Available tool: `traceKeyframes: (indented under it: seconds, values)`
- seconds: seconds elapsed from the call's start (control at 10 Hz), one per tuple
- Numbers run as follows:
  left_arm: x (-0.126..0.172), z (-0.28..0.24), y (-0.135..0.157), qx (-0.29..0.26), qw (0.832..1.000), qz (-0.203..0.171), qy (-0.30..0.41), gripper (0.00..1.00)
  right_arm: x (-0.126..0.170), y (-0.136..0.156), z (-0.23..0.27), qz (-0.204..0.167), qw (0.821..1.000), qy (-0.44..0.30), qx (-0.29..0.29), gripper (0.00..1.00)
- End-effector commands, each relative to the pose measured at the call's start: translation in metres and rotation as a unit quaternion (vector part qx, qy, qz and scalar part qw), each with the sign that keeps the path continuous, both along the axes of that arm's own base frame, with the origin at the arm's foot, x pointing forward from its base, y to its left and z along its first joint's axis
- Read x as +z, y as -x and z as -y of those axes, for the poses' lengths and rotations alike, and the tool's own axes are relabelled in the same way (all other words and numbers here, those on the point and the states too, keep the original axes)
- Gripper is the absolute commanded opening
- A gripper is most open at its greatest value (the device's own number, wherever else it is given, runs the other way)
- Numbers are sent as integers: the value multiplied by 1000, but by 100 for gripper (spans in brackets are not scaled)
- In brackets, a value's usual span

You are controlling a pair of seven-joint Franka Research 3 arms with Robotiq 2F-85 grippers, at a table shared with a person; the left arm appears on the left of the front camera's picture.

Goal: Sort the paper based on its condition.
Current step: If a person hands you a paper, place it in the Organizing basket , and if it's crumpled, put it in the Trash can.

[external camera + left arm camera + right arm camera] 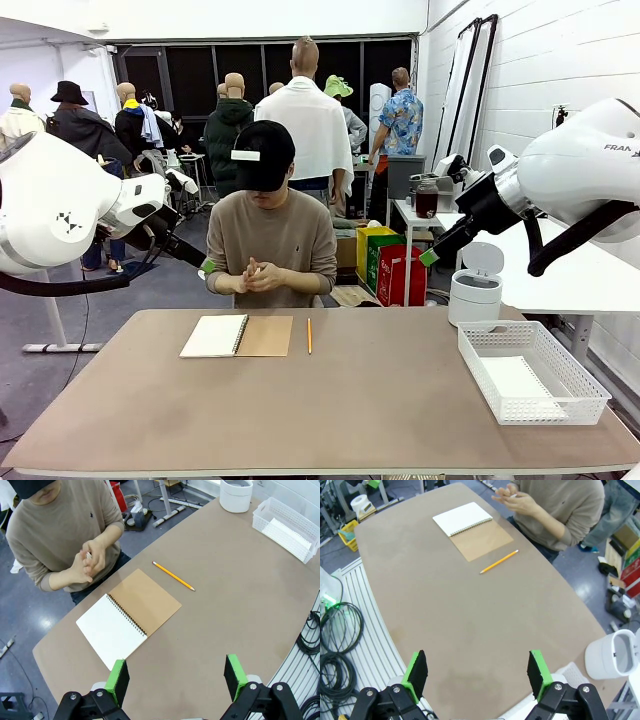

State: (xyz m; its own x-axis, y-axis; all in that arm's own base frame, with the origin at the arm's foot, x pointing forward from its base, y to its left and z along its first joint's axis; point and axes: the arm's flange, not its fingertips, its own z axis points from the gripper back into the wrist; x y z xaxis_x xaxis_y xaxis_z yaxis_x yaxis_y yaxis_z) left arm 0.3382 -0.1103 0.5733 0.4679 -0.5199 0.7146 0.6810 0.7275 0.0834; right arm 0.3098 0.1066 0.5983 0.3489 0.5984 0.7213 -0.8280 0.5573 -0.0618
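Both arms hang above the table (300, 410), and the left gripper (177, 672) and right gripper (477, 672) have their jaws wide open with nothing in them. One flat sheet of paper (518, 380) lies in the white basket (580, 375) at the robot's right end. The person across is pressing something small and white between their hands (262, 275), just behind the open notebook (238, 336) and pencil (309, 336).

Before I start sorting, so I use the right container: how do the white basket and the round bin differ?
The basket is low, rectangular and lattice-walled; the bin is taller, round and solid-walled. The basket is open-topped with a white sheet lying flat inside; the bin has a lid tipped up, its inside visible. Both are white and stand at the table's right end.
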Motion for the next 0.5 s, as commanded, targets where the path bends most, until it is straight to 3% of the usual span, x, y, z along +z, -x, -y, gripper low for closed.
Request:
traceKeyframes:
  seconds: [0.0,0.4]
  values:
    - [0,-1,0,-2,1000,-2,3,100,0,0,0,0,1000,0,0,100]
    - [0,-1,0,-2,1000,-2,3,100,0,0,0,0,1000,0,0,100]
